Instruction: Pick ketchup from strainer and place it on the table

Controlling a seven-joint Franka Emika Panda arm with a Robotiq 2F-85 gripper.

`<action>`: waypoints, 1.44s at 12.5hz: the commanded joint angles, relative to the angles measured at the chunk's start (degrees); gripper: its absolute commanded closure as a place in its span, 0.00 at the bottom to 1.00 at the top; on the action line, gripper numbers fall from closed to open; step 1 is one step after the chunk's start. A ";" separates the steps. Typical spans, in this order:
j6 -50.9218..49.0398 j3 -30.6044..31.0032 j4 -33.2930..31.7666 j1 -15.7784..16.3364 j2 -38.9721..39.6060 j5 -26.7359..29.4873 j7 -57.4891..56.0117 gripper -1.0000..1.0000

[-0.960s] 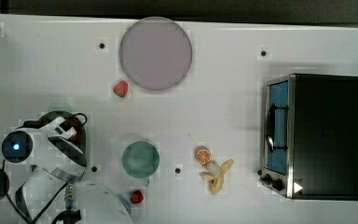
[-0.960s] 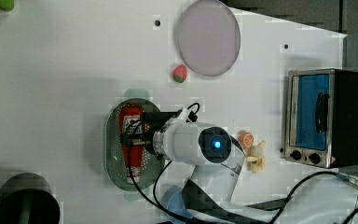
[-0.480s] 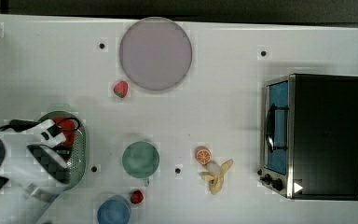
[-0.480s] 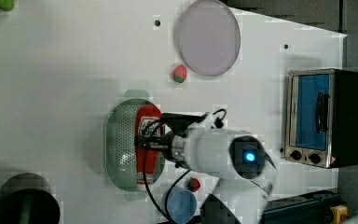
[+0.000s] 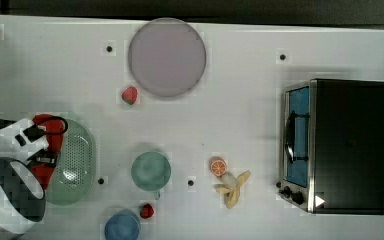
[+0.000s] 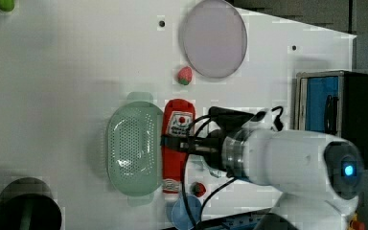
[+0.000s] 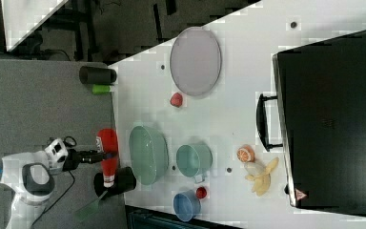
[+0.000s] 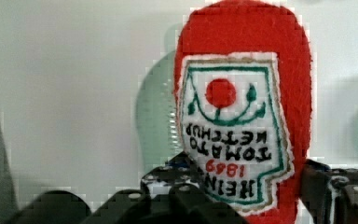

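**Ketchup lifted out of the strainer**

Since a second ago your arm has risen almost straight up from the pale green oval perforated plastic strainer (image 6: pixel 133 143), taking the slim red ketchup squeeze bottle with white cap and label (image 6: pixel 174 143) with it; the basket now sits empty. You see the black gripper (image 6: pixel 172 143) clamped across the bottle's middle, one finger on each side. The bottle lies level, in the left view just beside the strainer's right rim, its white cap toward the bottom of that picture. In the wrist view the label (image 8: pixel 233 135) reads Heinz Tomato Ketchup, with a red tomato drawn on it.

Around it on the flat white table (image 5: pixel 240 75): a round green cup (image 5: pixel 151 171), a blue cup (image 5: pixel 122 226), two small red strawberries (image 5: pixel 129 95) (image 5: pixel 147 210), a round grey-lilac plate (image 5: pixel 167 56), an orange slice (image 5: pixel 218 166), a peeled banana (image 5: pixel 233 189) and a black toaster oven (image 5: pixel 347 145). In the right view a black cylinder (image 7: pixel 115 181) stands just beside the cap end.
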 commanded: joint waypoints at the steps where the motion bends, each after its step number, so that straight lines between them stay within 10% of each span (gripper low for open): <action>1: -6.26 -1.53 2.23 -5.40 -1.37 2.17 -9.86 0.44; 9: -9.97 -14.62 3.89 -13.13 -8.46 2.17 -35.48 0.44; 18: -7.77 -29.46 -4.14 -14.81 -8.15 2.17 -43.84 0.44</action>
